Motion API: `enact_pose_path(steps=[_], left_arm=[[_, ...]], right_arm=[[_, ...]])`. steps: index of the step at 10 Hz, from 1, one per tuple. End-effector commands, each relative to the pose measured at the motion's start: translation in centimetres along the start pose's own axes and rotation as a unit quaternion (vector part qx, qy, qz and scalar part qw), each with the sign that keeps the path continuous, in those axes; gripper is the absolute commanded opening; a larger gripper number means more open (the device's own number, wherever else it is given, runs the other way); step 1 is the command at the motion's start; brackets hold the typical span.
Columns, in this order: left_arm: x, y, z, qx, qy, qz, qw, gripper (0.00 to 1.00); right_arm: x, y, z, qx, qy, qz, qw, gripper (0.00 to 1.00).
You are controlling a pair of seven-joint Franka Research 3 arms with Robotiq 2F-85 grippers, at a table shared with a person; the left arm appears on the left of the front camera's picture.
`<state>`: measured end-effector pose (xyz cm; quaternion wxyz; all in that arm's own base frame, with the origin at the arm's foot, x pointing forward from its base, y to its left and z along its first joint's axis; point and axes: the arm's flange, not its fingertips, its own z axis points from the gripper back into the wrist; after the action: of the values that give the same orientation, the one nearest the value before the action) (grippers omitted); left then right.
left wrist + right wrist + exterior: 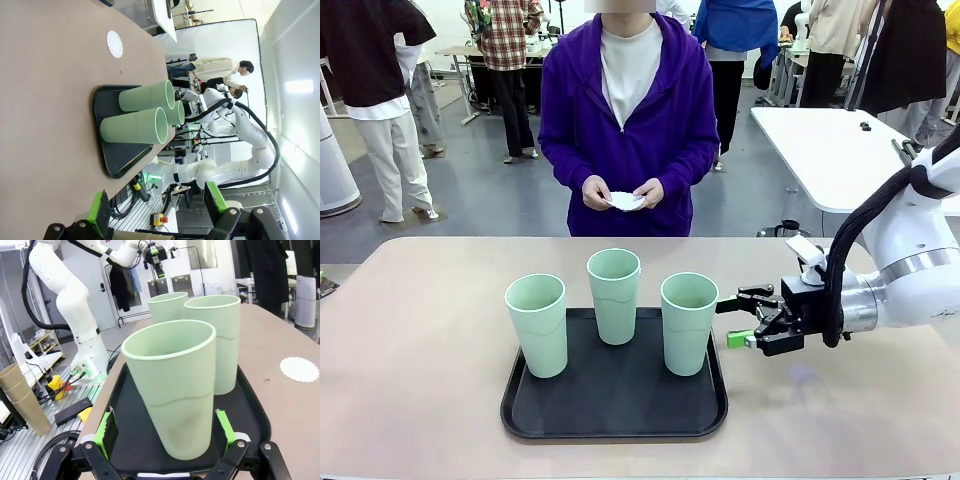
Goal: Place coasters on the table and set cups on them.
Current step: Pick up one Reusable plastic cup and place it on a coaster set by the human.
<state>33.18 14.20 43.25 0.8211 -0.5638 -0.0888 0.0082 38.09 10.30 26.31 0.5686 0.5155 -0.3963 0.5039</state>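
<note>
Three pale green cups (537,322) (614,292) (689,320) stand upright on a black tray (610,415) on the beige table (420,350). My right gripper (732,322) hovers level with the right cup's side, open, its fingertips right at the cup. In the right wrist view that cup (172,390) stands between the spread green pads (225,430) of the right gripper (166,427). Across the table a person holds white coasters (625,201) in both hands. One coaster (114,44) (300,369) lies flat on the table beyond the tray. My left gripper (157,205) is open, well back from the cups (135,125).
The tray (120,162) sits near the table's front edge, in the middle. Bare tabletop lies to its left, right and far side. A white table (830,150) stands behind on the right, and other people stand farther back.
</note>
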Motion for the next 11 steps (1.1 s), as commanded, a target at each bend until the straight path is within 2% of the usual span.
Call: enact_pose_path(steps=[1,11], left_arm=[[0.0,0.0,0.3,-0.005,0.001,-0.007,1.0,1.0],[0.0,0.0,0.3,-0.005,0.001,-0.007,1.0,1.0]], right_arm=[[-0.5,-0.9,-1.2,-0.017,-0.001,0.009,1.0,1.0],[-2.2,-2.6,-3.3,0.004,0.009,-0.002,1.0,1.0]])
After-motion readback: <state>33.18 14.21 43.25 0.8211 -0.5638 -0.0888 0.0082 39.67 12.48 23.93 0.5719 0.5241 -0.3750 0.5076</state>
